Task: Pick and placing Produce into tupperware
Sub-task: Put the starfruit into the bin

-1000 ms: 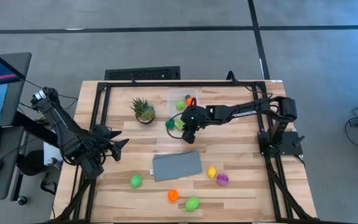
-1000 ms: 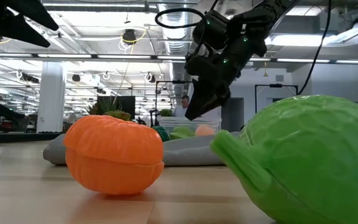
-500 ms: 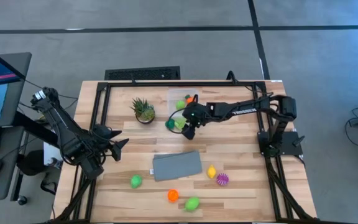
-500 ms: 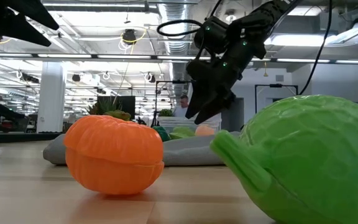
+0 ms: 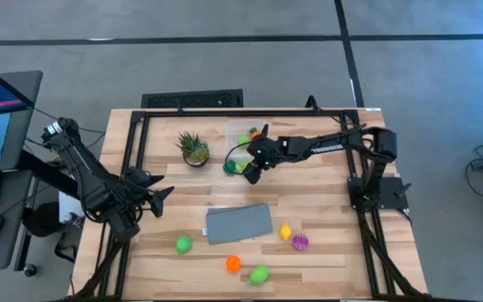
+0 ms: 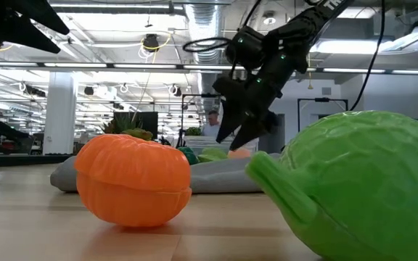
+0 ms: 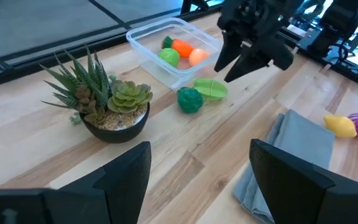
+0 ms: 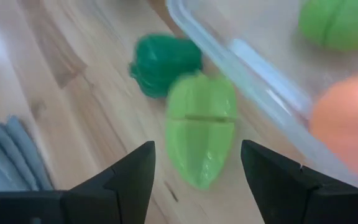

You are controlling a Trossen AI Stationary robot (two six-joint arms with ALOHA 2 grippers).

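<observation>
The tupperware, a clear tub, stands at the far middle of the table with a green, an orange and a pink piece of produce inside. Just outside its near wall lie a light green piece and a dark green one. My right gripper hovers open above the light green piece, fingers slanting down, touching nothing. My left gripper waits open over the table's left edge. More produce lies near the front: green, orange, green, yellow, spiky purple.
A potted plant stands left of the tub. A folded grey cloth lies flat at the table's middle. In the low view the orange piece and a green piece fill the foreground.
My right gripper has shifted a little toward the far edge and the tub, rolled about its own axis, and its fingers have parted from slightly open to wider. The produce and tub have stayed in place.
</observation>
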